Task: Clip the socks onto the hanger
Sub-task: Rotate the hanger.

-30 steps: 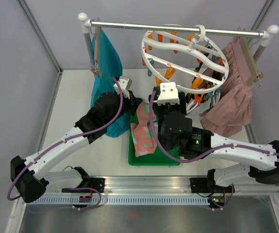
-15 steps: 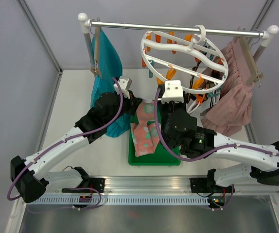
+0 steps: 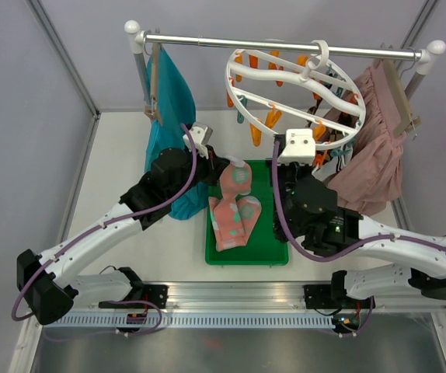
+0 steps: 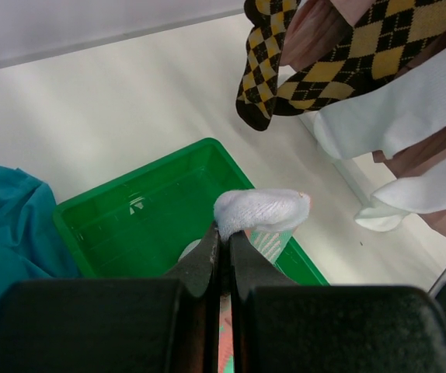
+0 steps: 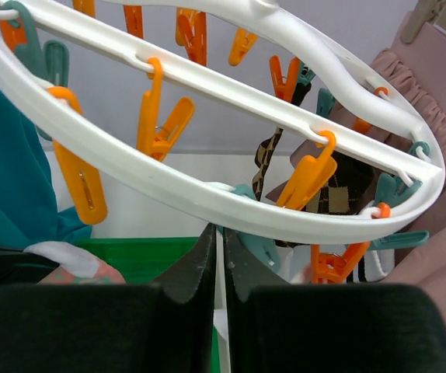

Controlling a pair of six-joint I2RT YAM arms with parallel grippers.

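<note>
White plastic hanger (image 5: 130, 167) hangs just right of centre. The right claw (image 5: 217, 229) is pinched narrow at its near rim; I cannot tell if it grips. Over the green tray (image 3: 246, 258), the left claw (image 4: 221, 233) clamps the pink sock (image 3: 235, 210). Best to lift its cuff right, into an orange clip (image 5: 308, 179).

**Workspace layout**

I see a rail (image 3: 285, 45) running left to right across the far side of the table (image 3: 114, 171). Three items hang from it: a garment (image 3: 172, 97) at the left, the hanger (image 3: 293, 81) in the middle, a skirt (image 3: 374, 151) at the right. The hung socks (image 4: 363, 70) sit below the hanger's right half, before the skirt. A tray (image 3: 246, 255) lies on the table between my two arms. The loose socks (image 3: 235, 217) lie in its left half. My left gripper (image 4: 223, 233) is above the tray's far left corner, one sock end between its jaws. My right gripper (image 5: 217, 233) is directly under the hanger's near rim.
</note>
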